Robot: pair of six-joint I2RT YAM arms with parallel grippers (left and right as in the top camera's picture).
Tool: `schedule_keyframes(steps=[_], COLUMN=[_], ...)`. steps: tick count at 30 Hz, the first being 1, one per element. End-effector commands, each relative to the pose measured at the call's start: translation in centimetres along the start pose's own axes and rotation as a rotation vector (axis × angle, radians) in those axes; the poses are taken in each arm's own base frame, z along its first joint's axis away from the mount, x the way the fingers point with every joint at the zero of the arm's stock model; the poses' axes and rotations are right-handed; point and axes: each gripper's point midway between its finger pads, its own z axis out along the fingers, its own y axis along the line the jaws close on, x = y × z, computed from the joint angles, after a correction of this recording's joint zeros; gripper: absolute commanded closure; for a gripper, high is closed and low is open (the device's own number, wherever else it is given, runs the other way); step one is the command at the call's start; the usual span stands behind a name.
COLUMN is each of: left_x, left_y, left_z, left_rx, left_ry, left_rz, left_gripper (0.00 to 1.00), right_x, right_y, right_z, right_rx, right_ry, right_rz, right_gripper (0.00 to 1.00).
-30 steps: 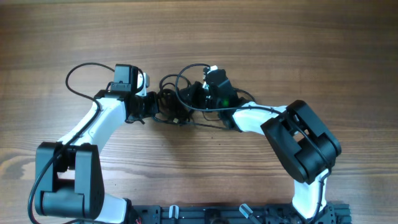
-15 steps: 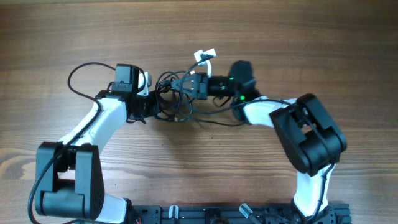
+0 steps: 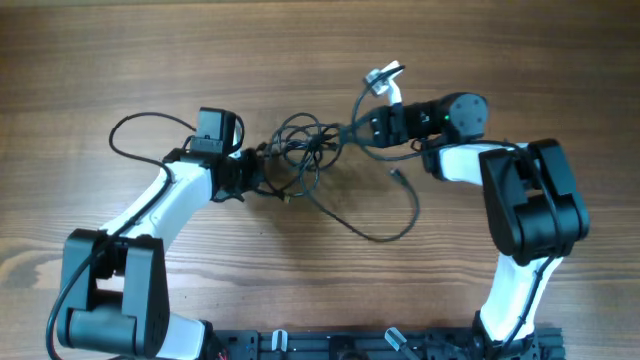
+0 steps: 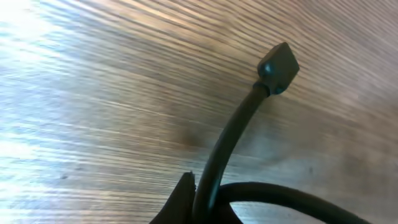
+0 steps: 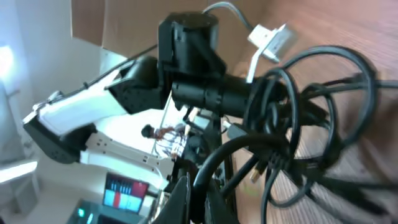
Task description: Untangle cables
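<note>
We see the cables (image 3: 300, 155) as a loose black tangle on the wooden tabletop (image 3: 320, 50), strung between both arms. The left claw (image 3: 255, 172) pinches its left side. The right claw (image 3: 365, 128) pinches strands at its right, near the claw's own white camera mount.

Tangled cables (image 3: 298, 158) stretch across the table (image 3: 320, 50), blocking passage there.

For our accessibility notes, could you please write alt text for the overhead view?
A tangle of thin black cables is held between two robot grippers on a wooden table. The left gripper grips one side, the right gripper the other, near its own white camera mount; one loose strand curves across the table.
</note>
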Motion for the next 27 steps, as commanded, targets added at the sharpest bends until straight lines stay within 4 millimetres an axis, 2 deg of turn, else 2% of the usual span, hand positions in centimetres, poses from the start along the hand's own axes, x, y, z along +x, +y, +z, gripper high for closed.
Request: schedule_keyframes(steps=[1, 4, 6, 13, 15, 17, 19, 21, 24, 26, 27], left_x=[-0.9, -1.1, -1.1, -0.3, 0.0, 0.0, -0.2, -0.4, -0.7, -0.9, -1.0], left_y=[9.9, 11.9, 14.0, 17.6, 18.1, 17.6, 16.8, 16.2, 15.0, 13.4, 12.4], left_z=[-0.7, -1.2, -1.8, -2.3, -2.2, -2.0, -1.7, -1.5, -1.1, -0.7, -0.4], left_rx=[-0.415, -0.441, -0.46, -0.424, -0.422, -0.382, -0.342, -0.329, -0.307, -0.239, -0.194], left_ry=[-0.127, -0.121, -0.116, -0.083, -0.079, -0.067, -0.058, -0.063, -0.067, -0.045, -0.029], left_rz=[-0.217, -0.283, -0.379, -0.609, -0.647, -0.655, -0.642, -0.624, -0.581, -0.486, -0.422], left_gripper=[0.96, 0.96, 0.96, 0.96, 0.96, 0.96, 0.96, 0.96, 0.92, 0.78, 0.67], right_x=[-1.6, -2.4, -2.6, -1.2, -0.6, -0.2, 0.3, 0.8, 1.3, 1.5, 1.5], right_y=[0.7, 0.2, -0.2, -1.6, -1.7, -1.9, -2.1, -2.6, -3.2, -3.4, -3.4], right_z=[-6.1, -9.1, -11.6, -19.6, -21.8, -23.5, -23.6, -22.1, -19.2, -16.9, -15.9], right_rx=[0.072, 0.098, 0.119, 0.177, 0.193, 0.204, 0.203, 0.198, 0.173, 0.157, 0.149], right_ry=[-0.088, -0.159, -0.218, -0.422, -0.479, -0.526, -0.537, -0.505, -0.439, -0.38, -0.355], right_rz=[-0.054, -0.016, 0.01, 0.086, 0.1, 0.113, 0.123, 0.096, 0.097, 0.073, 0.065], right_gripper=[0.96, 0.96, 0.96, 0.96, 0.96, 0.96, 0.96, 0.95, 0.78, 0.66, 0.63])
